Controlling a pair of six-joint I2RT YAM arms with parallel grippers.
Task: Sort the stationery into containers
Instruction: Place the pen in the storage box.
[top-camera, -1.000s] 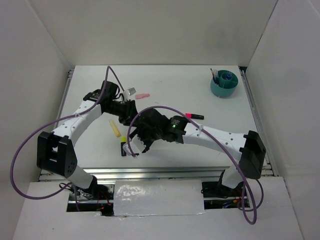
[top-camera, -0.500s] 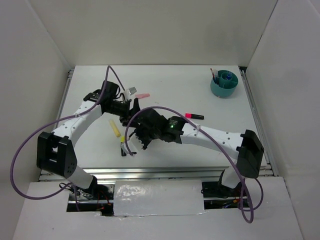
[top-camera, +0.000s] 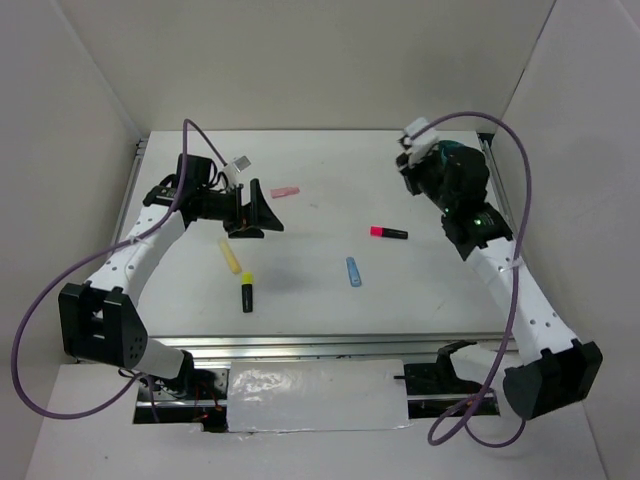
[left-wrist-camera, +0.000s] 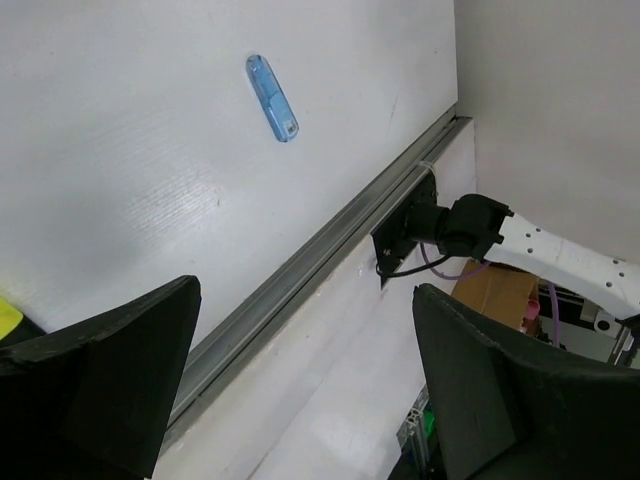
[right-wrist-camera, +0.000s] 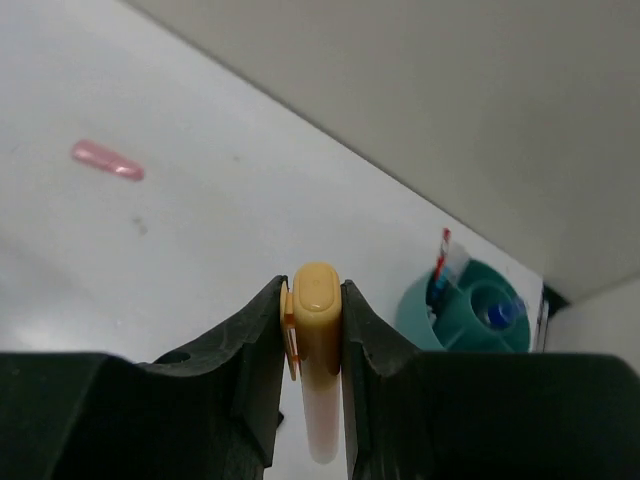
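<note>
Marker (right-wrist-camera: 320, 390) sat pinched in the right gripper (right-wrist-camera: 316, 295), near the cup (right-wrist-camera: 420, 322). Left gripper (top-camera: 256, 208) stood spread wide above the surface (top-camera: 440, 295), apart from the blue pen (left-wrist-camera: 272, 98).

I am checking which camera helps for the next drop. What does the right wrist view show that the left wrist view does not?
Only the right wrist view: the right gripper shut on a pale plastic marker with an orange cap, the round teal plastic organiser cup ahead of it, and a flat pink eraser lying on the table.
Only the left wrist view: the open left gripper, holding nothing, and a small translucent blue pen lying flat.
Both: the white table top.
</note>
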